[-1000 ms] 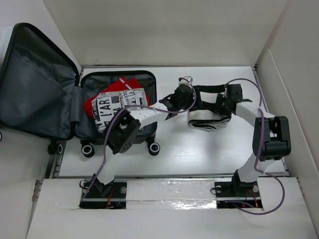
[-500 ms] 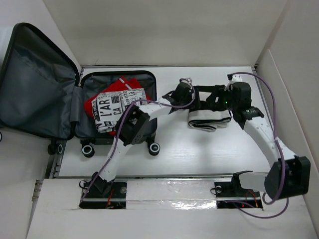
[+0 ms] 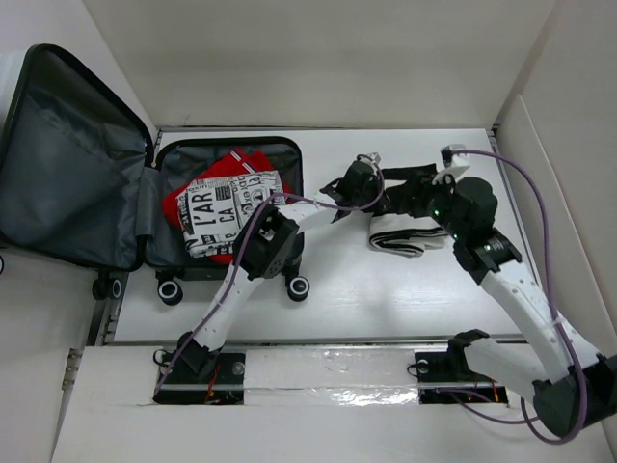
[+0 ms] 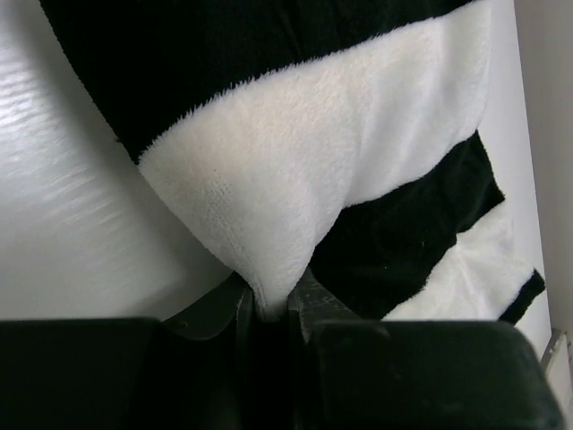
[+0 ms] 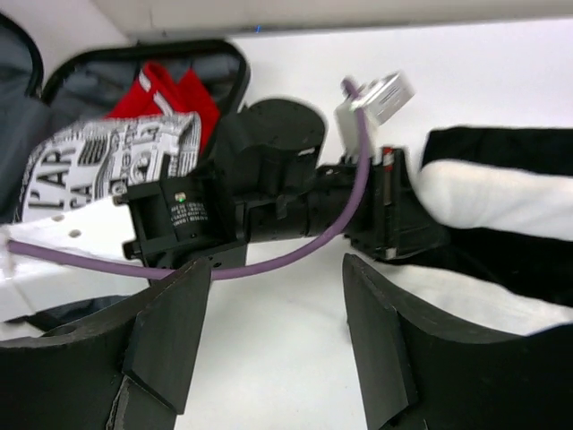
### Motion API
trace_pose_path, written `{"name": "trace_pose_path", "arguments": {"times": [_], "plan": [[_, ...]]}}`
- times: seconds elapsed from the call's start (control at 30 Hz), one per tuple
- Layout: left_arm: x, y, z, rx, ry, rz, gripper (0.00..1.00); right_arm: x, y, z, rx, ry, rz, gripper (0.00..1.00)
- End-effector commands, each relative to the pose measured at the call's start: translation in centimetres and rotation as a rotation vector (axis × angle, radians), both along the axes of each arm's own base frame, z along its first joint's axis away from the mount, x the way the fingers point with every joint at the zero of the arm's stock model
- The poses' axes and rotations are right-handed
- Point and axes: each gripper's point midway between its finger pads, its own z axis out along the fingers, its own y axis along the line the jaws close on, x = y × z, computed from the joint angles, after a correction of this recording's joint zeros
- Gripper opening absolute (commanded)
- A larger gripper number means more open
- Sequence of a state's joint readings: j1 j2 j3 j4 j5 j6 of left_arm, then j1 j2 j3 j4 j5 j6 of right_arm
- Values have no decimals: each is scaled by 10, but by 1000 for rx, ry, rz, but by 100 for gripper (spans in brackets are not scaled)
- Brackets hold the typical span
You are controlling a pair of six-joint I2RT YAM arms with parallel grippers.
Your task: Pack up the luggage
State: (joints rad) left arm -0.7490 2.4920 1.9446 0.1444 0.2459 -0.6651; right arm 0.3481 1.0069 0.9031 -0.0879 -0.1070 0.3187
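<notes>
1 arm has it now: right gripper has backed off, jaws wide and empty, while left gripper pinches the striped fleece, so hauling it into the luggage looks next.

A white table with a smooth, slightly glossy top fills the middle of the scene. Behind its far edge rises a plain white back wall. A white side panel stands angled along the table's right edge, and another white panel lies off its left edge. Along the table's near edge runs a strip of shiny, crinkled tape, and nearer than that lies a white board. Soft, even light falls on the table, leaving pale streaks of glare and faint shadows.
</notes>
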Motion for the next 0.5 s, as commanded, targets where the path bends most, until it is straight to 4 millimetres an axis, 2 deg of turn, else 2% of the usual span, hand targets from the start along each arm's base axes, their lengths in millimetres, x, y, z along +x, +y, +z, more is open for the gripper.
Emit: {"name": "trace_pose_path", "arguments": {"times": [0.0,0.03,0.07,0.1,0.13,0.17,0.2,0.23,0.27,0.3,0.33,0.37,0.4,0.43,0.47], "plan": [[-3,8,89,-104,-117,-55,0,-8,-26,31,87,-147,-128,66],[1,15,104,-105,-146,-47,0,-10,-31,30,110,-169,-156,66],[3,25,118,-97,-163,-43,0,-12,-33,44,154,-246,-163,66],[4,33,152,-112,-215,-40,0,-18,-39,48,181,-279,-172,66],[5,41,163,-96,-246,-48,0,-19,-43,34,179,-266,-187,66],[10,56,172,-73,-249,-35,0,-20,-44,33,184,-270,-190,66],[10,68,196,-78,-282,-27,0,-20,-48,30,183,-268,-205,66],[12,79,204,-60,-303,-25,0,-18,-53,25,173,-260,-221,66],[20,102,202,-38,-297,5,0,-17,-56,20,162,-246,-224,66],[19,119,228,-53,-336,24,0,-17,-56,17,153,-239,-209,67],[20,136,226,-34,-324,50,0,-15,-56,14,143,-229,-200,67],[17,155,210,-8,-286,74,0,-14,-61,9,133,-211,-200,67],[22,190,231,-25,-314,134,0,-14,-59,7,131,-200,-175,67],[19,207,229,-31,-296,153,0,-14,-60,3,129,-189,-170,67],[14,227,209,-35,-249,195,0,-13,-63,1,130,-182,-174,67]]}}
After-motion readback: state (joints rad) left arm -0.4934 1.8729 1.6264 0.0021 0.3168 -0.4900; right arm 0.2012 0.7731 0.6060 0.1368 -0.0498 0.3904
